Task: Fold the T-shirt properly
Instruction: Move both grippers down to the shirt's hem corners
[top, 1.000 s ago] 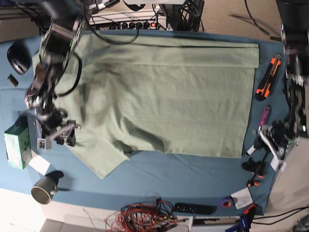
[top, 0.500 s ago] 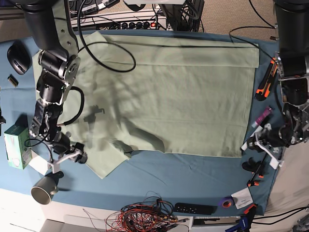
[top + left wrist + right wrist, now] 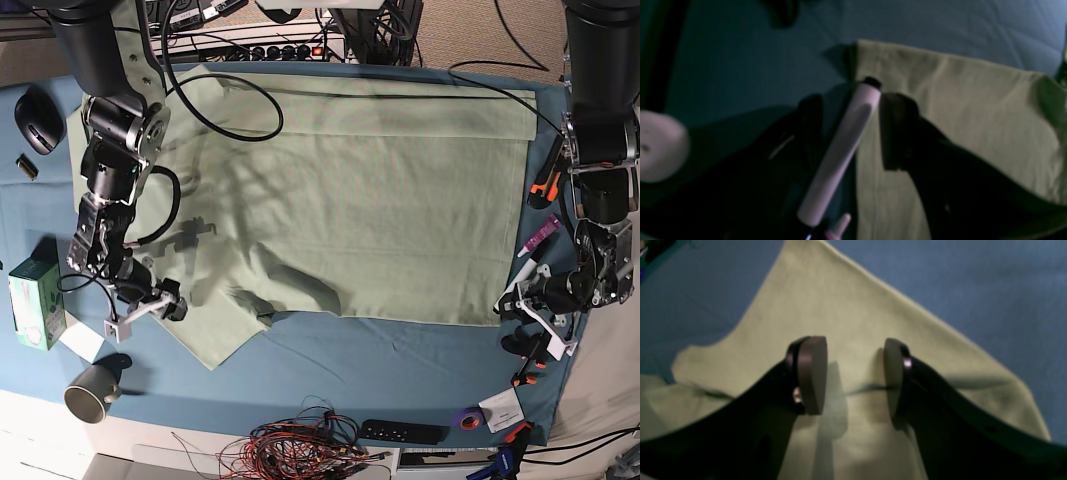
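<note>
The large pale sage-green cotton T-shirt (image 3: 340, 190) lies spread across the teal-blue cloth-covered surface (image 3: 400, 370), most of it flat, with one sleeve flap pointing towards the near edge on the right arm's side. The step in hand looks like taking hold of two edges for a fold.

To do it well, each gripper should come down so that one finger slides under the hem and the other lands on top, catching a single layer cleanly without dragging the cloth. Both should then lift together, so the fold line stays straight.

The right gripper (image 3: 855, 380) hangs with its jaws spread directly above the sleeve flap, fabric showing in the gap, nothing pinched. The left gripper (image 3: 850, 133) is also spread, poised at the shirt's corner: one finger over the fabric, the other over bare cloth. A pale pink marker-like cylinder (image 3: 840, 153) lies between them and could be caught by mistake.
</note>
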